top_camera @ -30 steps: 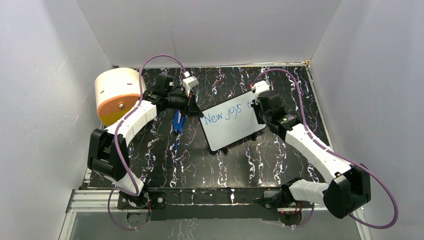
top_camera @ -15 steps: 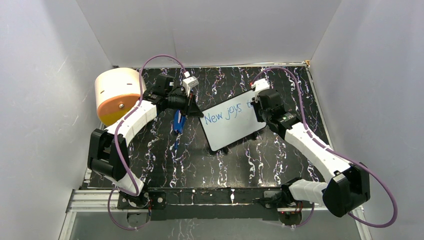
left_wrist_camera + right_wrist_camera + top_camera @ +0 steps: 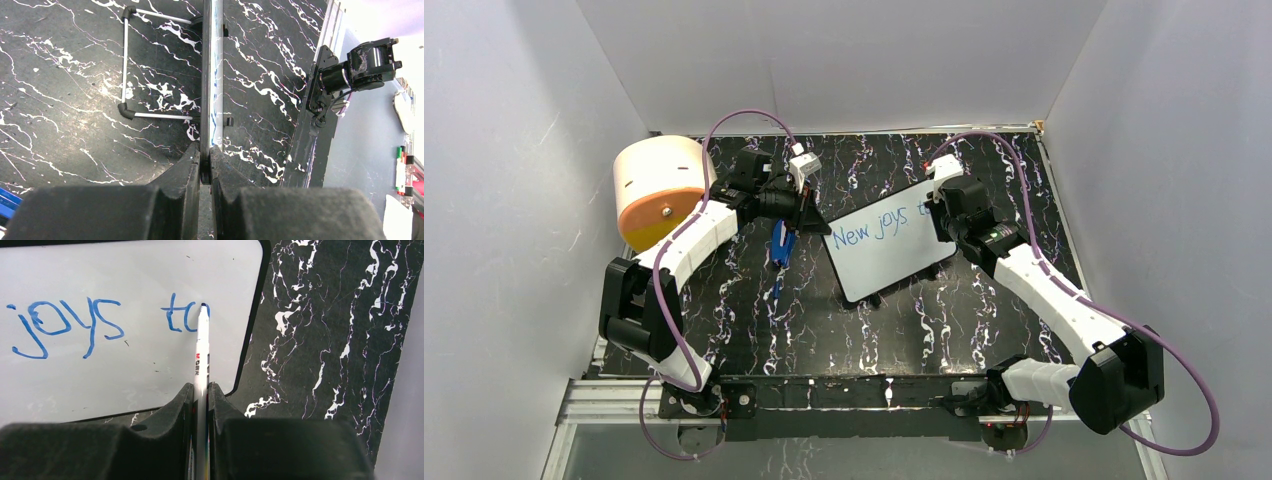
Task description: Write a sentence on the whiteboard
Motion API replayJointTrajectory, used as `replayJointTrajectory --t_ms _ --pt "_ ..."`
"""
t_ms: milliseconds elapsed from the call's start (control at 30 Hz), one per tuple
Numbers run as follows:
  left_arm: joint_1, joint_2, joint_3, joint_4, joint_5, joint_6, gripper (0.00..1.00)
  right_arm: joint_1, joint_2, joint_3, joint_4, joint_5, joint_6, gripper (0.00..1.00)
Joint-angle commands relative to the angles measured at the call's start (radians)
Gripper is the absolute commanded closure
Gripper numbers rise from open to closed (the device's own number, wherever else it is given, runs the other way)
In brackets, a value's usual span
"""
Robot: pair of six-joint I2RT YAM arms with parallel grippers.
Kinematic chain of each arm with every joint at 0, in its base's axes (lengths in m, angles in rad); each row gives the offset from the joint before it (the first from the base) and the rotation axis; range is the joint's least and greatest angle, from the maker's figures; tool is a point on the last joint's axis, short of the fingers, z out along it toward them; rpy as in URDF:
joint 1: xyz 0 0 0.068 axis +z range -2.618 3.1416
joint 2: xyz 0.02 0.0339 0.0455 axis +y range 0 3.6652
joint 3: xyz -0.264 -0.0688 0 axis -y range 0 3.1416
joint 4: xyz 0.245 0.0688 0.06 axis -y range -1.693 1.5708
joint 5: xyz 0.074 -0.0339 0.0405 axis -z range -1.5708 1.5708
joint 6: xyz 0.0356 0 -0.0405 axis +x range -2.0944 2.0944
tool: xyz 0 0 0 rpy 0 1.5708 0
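The whiteboard lies tilted in the middle of the table, with a thin black frame. The sentence reads "New joys t" in blue; the right wrist view shows "joys to". My left gripper is shut on the board's left edge, seen edge-on in the left wrist view. My right gripper is shut on a white marker, whose blue tip touches the board at the "o" near the right edge.
A blue marker cap lies on the black marbled table left of the board. An orange-and-cream cylinder stands at the far left. The board's wire stand shows in the left wrist view. White walls enclose the table.
My right gripper has shifted slightly up and right along the board's right edge while the "o" of "to" took shape. The left arm and the board have not moved.
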Motion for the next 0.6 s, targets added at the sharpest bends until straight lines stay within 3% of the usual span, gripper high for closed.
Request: replayJointTrajectory --t_ms 0,567 --pt "-0.005 0.014 0.009 -0.056 -0.036 0.047 1.00 -0.005 -0.007 0.046 0.039 -0.033 -0.008 1.00" --pt "-0.005 0.012 0.010 -0.058 -0.046 0.047 1.00 -0.005 -0.045 0.037 0.009 -0.055 0.005 1.00"
